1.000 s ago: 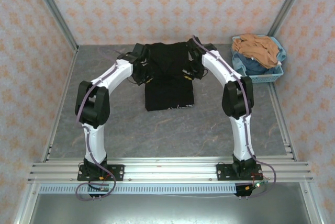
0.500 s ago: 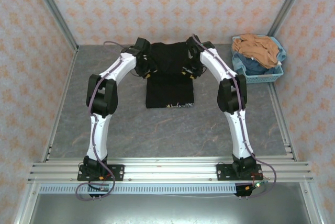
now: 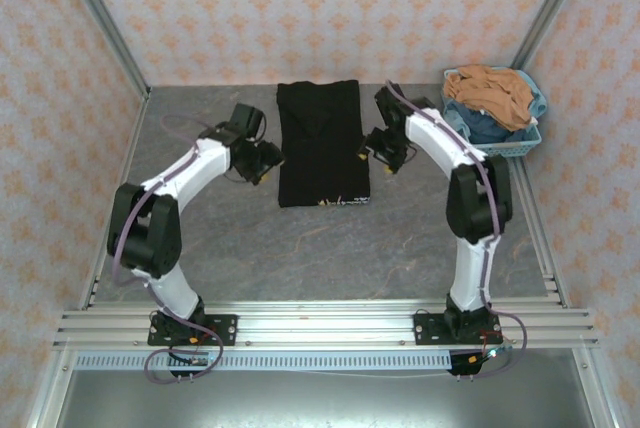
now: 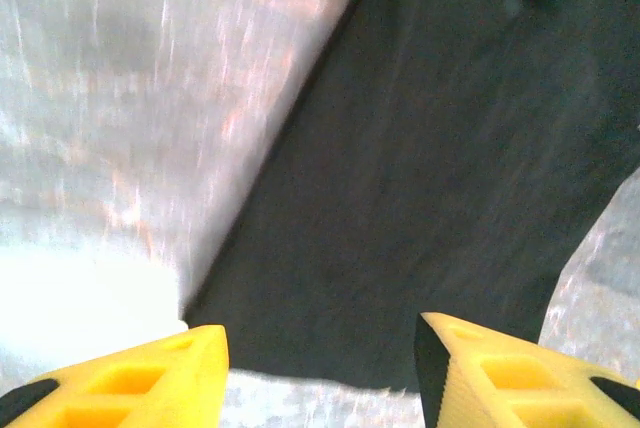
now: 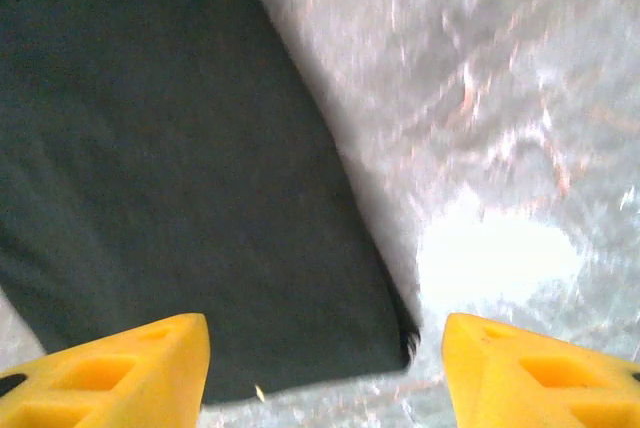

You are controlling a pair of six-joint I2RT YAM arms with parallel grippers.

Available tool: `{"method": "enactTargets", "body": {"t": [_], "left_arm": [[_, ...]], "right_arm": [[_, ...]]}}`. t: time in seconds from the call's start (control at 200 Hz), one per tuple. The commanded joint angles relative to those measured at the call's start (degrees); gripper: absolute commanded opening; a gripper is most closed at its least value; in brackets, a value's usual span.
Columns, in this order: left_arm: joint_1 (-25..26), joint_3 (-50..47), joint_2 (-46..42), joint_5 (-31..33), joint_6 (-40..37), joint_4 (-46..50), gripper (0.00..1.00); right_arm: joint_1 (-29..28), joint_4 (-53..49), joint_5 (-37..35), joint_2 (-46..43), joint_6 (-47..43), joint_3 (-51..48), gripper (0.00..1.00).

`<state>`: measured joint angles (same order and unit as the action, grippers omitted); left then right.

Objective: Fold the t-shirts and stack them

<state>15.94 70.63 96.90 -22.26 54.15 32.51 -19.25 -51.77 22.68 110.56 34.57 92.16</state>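
Note:
A black t-shirt [image 3: 322, 143] lies flat at the back middle of the table, folded into a long narrow rectangle. My left gripper [image 3: 262, 160] hovers just off its left edge, open, nothing between the yellow fingers. My right gripper [image 3: 378, 146] hovers just off its right edge, also open and empty. The left wrist view has the t-shirt [image 4: 420, 178] lying beyond the left gripper [image 4: 320, 333], with its near hem just ahead of the tips. In the right wrist view a corner of the t-shirt [image 5: 150, 178] lies ahead of the right gripper [image 5: 325, 328].
A light-blue lattice basket [image 3: 500, 146] stands at the back right corner, heaped with tan and blue clothes [image 3: 490, 93]. Grey marbled table [image 3: 300, 248] stretches in front of the shirt. Patterned walls and metal rails close the sides and back.
Both grippers went from shut to open, letting go of the t-shirt. They drew away from its far end, outward and nearer. The shirt now lies folded flat.

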Motion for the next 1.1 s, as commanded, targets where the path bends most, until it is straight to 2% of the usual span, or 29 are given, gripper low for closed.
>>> {"method": "enactTargets", "body": {"t": [0.0,0.1,0.19,0.375,0.485,0.595,0.676,0.776,0.841,0.901,0.936,1.096], "left_arm": [[1.8,-8.2,-0.3,-3.1,9.0,-9.4,0.59],[2.1,-11.6,0.8,-4.0,11.7,-12.9,0.59],[2.2,-11.3,2.3,-3.4,11.5,-12.3,0.59],[2.3,-10.1,6.3,-3.5,10.9,-12.6,0.56],[2.7,-9.3,8.0,-3.2,11.2,-13.5,0.51],[2.9,-7.9,9.9,-3.0,11.7,-14.9,0.42],[3.0,-6.3,11.2,-2.5,11.6,-15.1,0.33],[3.0,-5.0,11.8,-2.1,11.8,-15.5,0.21],[3.0,-4.7,11.4,-1.8,11.7,-15.7,0.11],[3.0,-4.8,10.5,-1.1,11.3,-15.4,0.00],[3.0,-4.9,9.5,-0.6,11.0,-15.0,0.00],[3.0,-6.0,2.6,1.0,8.4,-10.7,0.00]], "right_arm": [[-0.9,10.1,5.3,-6.1,5.8,-10.8,0.64],[-1.4,15.4,8.2,-7.6,8.8,-17.7,0.64],[-1.4,18.9,10.3,-7.1,11.0,-21.1,0.64],[-1.7,20.6,12.0,-4.0,13.1,-22.0,0.63],[-1.8,21.6,11.9,-2.8,14.3,-22.5,0.60],[-2.0,23.3,12.6,-1.1,16.3,-22.6,0.53],[-2.2,24.0,12.7,0.1,17.6,-22.1,0.44],[-2.4,24.4,12.3,1.3,18.6,-20.8,0.28],[-2.4,23.4,11.2,1.4,18.5,-19.7,0.13],[-2.4,22.2,9.8,0.7,17.8,-18.5,0.04],[-2.4,20.9,8.8,0.2,17.1,-17.6,0.00],[-2.5,14.7,5.2,-3.8,13.6,-14.6,0.00]]}}
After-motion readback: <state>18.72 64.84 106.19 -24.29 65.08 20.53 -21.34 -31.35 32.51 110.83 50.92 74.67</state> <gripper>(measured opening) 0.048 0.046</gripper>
